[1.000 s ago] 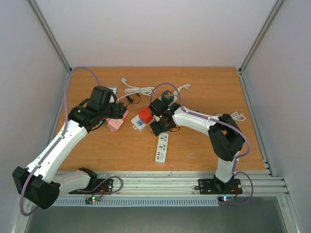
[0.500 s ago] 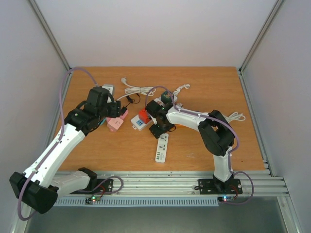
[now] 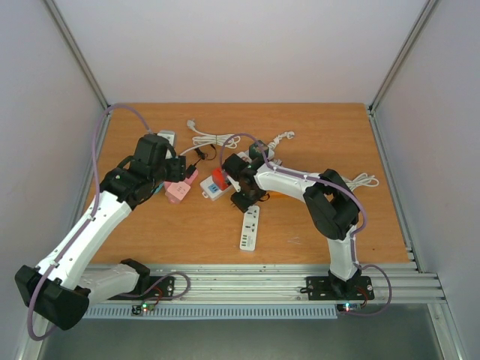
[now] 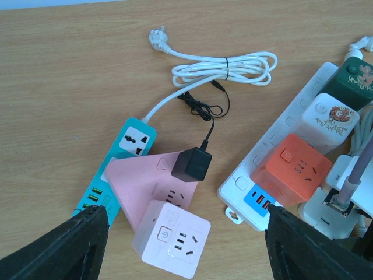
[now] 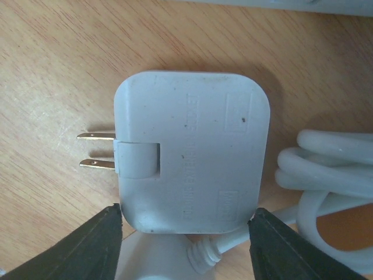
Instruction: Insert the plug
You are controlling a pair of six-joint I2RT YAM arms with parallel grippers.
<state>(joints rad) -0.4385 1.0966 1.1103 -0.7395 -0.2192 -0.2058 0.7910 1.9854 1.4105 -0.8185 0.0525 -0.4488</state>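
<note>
Wooden table (image 5: 46,52) carries flat white plastic plug (image 5: 192,151), centre of right wrist frame, brass prongs (image 5: 96,150) pointing left. Right gripper (image 5: 185,217) spread astride it; left gripper (image 4: 186,213) spread, empty. Likely light, rigid, slippery: pinch side edges.

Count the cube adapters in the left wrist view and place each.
4. Pink cube at the bottom, against the pink wedge-shaped socket; orange cube, white cube and green cube in a row on the white power strip. More may lie beyond the frame's right edge.

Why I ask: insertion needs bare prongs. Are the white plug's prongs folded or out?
Out: two brass prongs project from the white plug lying flat on the table.
</note>
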